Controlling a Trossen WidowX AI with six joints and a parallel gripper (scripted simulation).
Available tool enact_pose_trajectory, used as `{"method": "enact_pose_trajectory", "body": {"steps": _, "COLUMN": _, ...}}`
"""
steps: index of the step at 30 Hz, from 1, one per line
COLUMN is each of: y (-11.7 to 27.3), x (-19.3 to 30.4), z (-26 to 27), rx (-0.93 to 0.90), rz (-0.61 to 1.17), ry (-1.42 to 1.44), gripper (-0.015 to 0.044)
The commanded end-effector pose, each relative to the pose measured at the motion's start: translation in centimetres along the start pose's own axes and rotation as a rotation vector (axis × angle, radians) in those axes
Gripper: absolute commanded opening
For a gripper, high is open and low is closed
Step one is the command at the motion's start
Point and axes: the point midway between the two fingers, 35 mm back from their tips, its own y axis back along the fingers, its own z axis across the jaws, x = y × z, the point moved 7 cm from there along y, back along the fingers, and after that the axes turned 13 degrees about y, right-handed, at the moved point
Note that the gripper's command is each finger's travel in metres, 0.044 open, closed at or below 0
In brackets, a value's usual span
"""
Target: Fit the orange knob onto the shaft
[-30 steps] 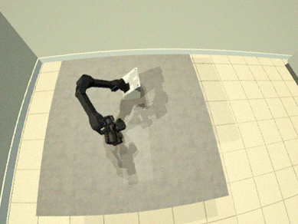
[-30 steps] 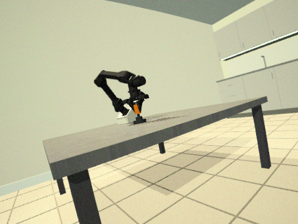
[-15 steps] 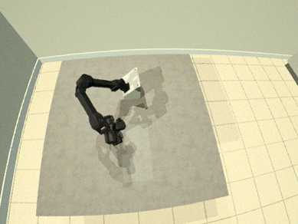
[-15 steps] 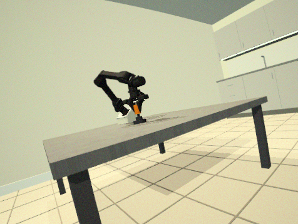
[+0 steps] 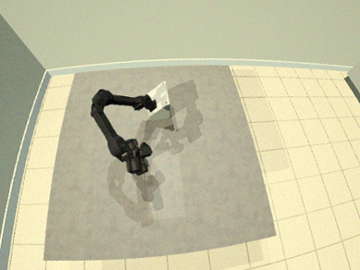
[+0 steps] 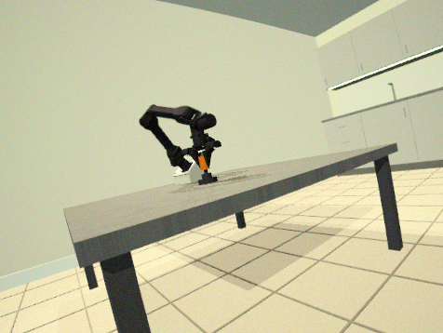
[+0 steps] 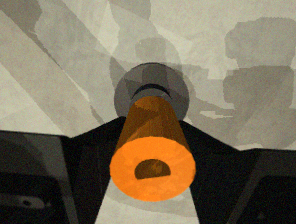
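The orange knob (image 6: 203, 163) (image 7: 155, 193) is upright between the fingers of my gripper (image 6: 204, 159) (image 7: 151, 123), which is shut on it. In the wrist view the D-shaped hole in its top face has its flat side toward the bottom of the picture, slightly tilted. The dark round pedestal (image 6: 208, 179) (image 7: 123, 98) stands right below the knob. In the exterior view a short dark stretch shows between the knob's lower end and the pedestal, so the knob is not down on it. The shaft's flat side is hidden, and I cannot tell whether the shaft's tip is inside the hole.
The grey table top (image 5: 229, 187) (image 6: 107, 219) carries the arm and the pedestal. A white plate (image 5: 162, 92) (image 6: 182, 173) is at the arm's base, behind the pedestal in the exterior view. Shadows of the arm fall across the table around the pedestal.
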Motion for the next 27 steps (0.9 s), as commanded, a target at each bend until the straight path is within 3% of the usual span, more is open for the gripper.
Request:
{"method": "enact_pose_trajectory", "body": {"steps": 1, "y": 0.02, "x": 0.06, "z": -0.06, "rx": 0.001, "rz": 0.002, "ry": 0.003, "gripper": 0.0}}
{"method": "enact_pose_trajectory", "body": {"steps": 9, "y": 0.48, "x": 0.15, "z": -0.2, "rx": 0.001, "rz": 0.002, "ry": 0.012, "gripper": 0.0}}
{"method": "enact_pose_trajectory", "body": {"steps": 16, "y": 0.55, "x": 0.33, "z": -0.39, "rx": 0.001, "rz": 0.002, "ry": 0.213, "gripper": 0.0}}
{"method": "enact_pose_trajectory", "body": {"steps": 27, "y": 0.2, "x": 0.29, "z": -0.25, "rx": 0.001, "rz": 0.002, "ry": 0.213, "gripper": 0.0}}
